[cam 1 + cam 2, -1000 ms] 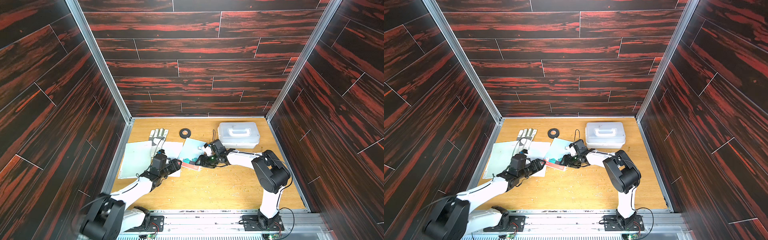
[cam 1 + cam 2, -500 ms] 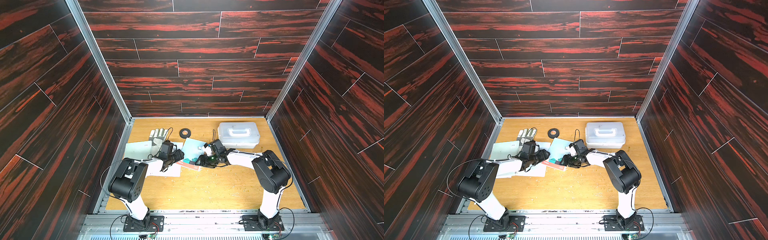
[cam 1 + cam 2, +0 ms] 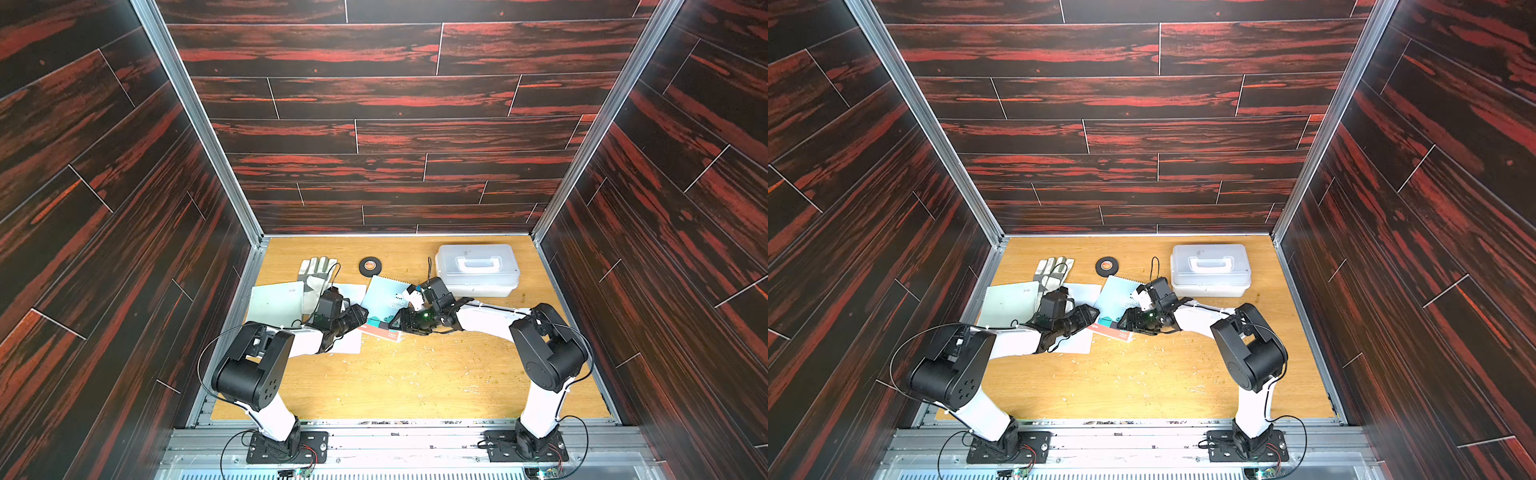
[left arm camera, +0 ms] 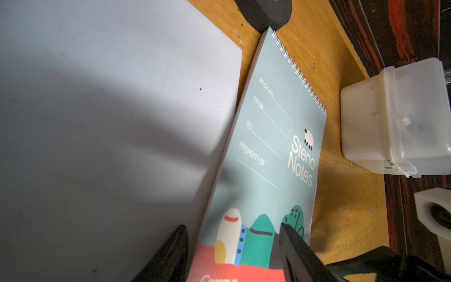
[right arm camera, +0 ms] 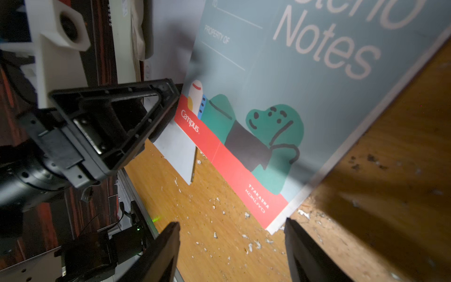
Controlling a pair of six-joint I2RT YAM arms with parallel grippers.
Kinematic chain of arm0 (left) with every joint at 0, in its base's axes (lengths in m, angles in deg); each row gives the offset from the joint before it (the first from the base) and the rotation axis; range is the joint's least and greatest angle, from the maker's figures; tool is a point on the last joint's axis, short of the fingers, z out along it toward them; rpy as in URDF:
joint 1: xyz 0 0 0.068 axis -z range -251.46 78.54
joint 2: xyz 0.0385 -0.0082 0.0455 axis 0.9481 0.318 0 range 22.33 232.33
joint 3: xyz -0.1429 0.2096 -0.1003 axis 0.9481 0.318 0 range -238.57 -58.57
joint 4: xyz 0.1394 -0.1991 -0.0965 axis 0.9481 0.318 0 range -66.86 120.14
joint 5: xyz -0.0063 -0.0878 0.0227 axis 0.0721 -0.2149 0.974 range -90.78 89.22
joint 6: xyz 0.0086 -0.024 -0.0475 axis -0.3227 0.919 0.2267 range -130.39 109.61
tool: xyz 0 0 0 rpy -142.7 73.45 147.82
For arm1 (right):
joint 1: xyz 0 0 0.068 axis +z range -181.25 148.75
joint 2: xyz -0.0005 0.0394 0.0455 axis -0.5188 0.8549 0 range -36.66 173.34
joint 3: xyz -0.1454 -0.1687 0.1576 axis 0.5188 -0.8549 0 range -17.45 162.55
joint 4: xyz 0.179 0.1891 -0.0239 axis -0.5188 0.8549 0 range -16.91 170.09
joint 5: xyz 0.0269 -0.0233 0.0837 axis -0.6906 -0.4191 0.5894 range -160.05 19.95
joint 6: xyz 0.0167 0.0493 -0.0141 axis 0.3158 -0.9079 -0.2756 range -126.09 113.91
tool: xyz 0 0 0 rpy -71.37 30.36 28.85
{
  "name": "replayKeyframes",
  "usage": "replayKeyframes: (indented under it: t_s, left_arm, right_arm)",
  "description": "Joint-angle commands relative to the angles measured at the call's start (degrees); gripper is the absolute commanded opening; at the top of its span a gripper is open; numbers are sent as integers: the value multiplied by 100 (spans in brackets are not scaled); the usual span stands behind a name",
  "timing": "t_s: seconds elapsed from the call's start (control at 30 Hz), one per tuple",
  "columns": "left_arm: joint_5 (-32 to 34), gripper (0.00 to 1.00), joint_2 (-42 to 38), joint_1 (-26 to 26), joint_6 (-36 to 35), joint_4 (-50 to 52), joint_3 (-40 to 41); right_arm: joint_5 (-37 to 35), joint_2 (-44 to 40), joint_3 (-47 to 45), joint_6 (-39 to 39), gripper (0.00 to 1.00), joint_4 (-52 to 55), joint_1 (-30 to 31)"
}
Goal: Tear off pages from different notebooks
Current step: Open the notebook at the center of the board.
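The left gripper [image 4: 231, 244] and right gripper [image 5: 231, 234] are open and empty, by the near edge of the notebook [image 3: 384, 297].

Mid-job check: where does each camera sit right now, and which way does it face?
Top views: high over the base, looking down on the table; both arms, left gripper, right gripper show.
Left wrist: low, facing along the steno notebook toward the plastic box; own fingertips show.
Right wrist: low at the notebook's corner, facing the left gripper; own fingertips show.
Shared: both wrist views see the steno notebook.
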Motion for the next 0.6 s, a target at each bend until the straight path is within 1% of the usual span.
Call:
replayKeyframes:
  t_s: [0.0,0.2,0.37,0.57]
  left_arm:
    - [-67,64,-71,22,125,307,229]
    - [-66,64,-92,30,180,281,253]
    - [-88,64,-109,31,178,280,257]
    - [-91,64,-113,39,195,253,290]
  right_arm:
    - [260,205,-31,-138,72,-182,25]
    - [300,447,10,-187,71,-141,27]
    - [192,444,-54,-116,71,-69,25]
    - [225,511,-43,-115,71,-68,28]
